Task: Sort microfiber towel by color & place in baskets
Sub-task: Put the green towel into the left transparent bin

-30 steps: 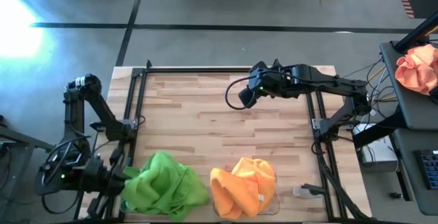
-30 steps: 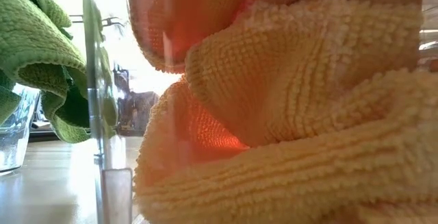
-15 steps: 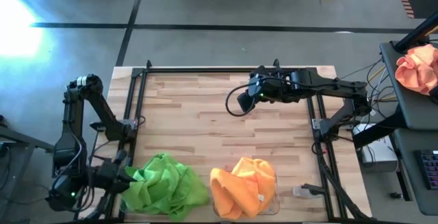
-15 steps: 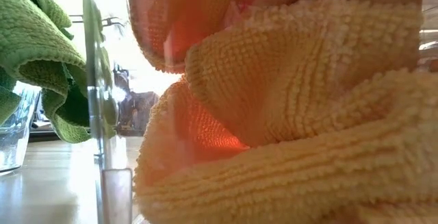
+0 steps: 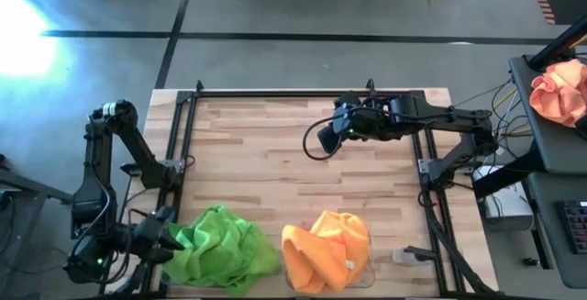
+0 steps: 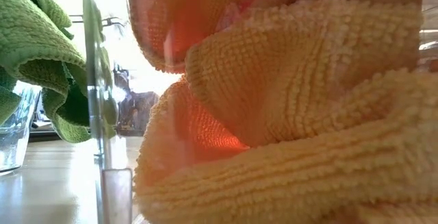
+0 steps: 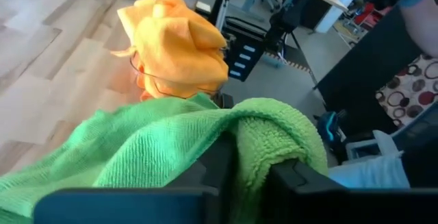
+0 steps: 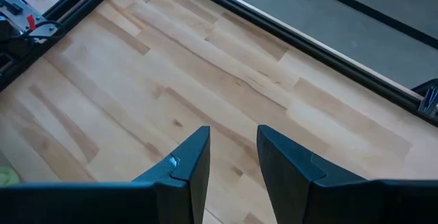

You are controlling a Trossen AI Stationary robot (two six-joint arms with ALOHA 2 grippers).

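Lime green microfiber towels (image 5: 225, 250) lie heaped at the table's near left, draped over a clear basket (image 6: 14, 135). Beside them, orange towels (image 5: 321, 250) fill the second clear basket (image 5: 370, 242). My left gripper (image 5: 167, 236) sits at the left edge of the green heap, shut on green cloth. My right gripper (image 5: 323, 139) hovers open over bare wood at the table's far middle, with nothing between its fingers (image 8: 195, 159). My left gripper pinches a thick fold of the green towel (image 7: 254, 148) between its two fingers, at the left edge of the heap. The fingers come nearly level from the table's left. The rest of the towel lies slack on the heap.
Black frame rails run along the table's left, far and right sides. A pale peach cloth bundle (image 5: 559, 94) lies on a dark stand off the table's right. Bare wood spreads across the table's middle and far part.
My left gripper has sunk and tipped downward at the left edge of the green heap, keeping the green cloth between its fingers. The top of the heap has settled a little lower.
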